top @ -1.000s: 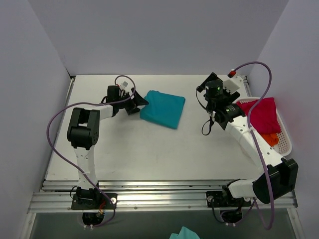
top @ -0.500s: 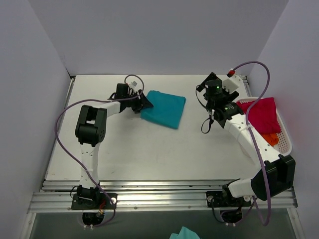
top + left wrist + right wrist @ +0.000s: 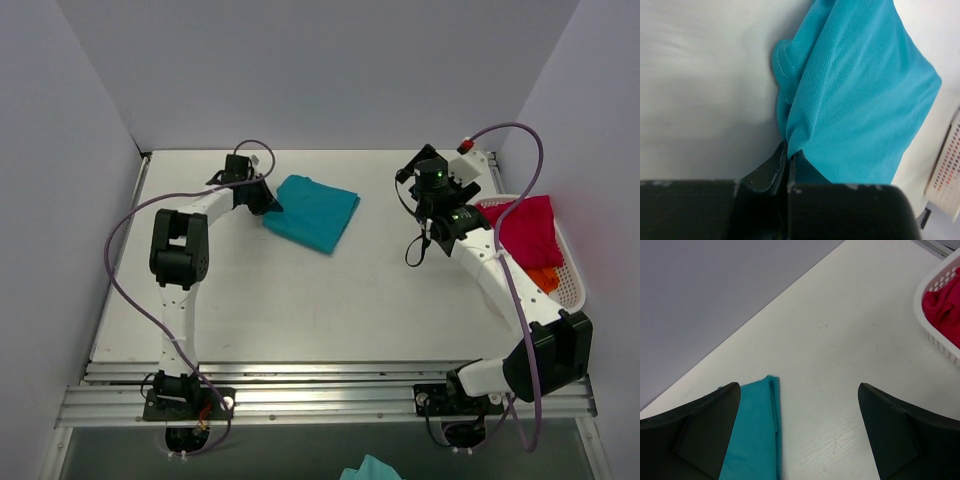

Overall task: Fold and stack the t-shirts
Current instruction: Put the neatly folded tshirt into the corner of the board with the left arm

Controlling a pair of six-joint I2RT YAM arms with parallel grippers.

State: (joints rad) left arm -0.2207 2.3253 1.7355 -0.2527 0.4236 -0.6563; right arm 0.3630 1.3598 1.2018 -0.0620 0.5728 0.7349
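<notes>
Folded teal shirt (image 3: pixel 312 212) lying askew, left gripper (image 3: pixel 788 154) pinched shut on its left edge, right gripper (image 3: pixel 799 395) gaping empty, basket (image 3: pixel 572 285) holding crimson shirt (image 3: pixel 527 230) far right.

Teal t-shirt (image 3: pixel 312 212) in all three views

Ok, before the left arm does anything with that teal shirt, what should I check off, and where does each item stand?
1. Left gripper shut on the edge of the teal t-shirt: ok.
2. All folded layers caught inside that pinch: cannot tell.
3. Teal t-shirt folded and lying on the table: ok.
4. Right gripper open, empty and apart from the teal cloth: ok.
5. Crimson t-shirt and orange t-shirt folded: not ok, both lie bunched in the basket.
</notes>
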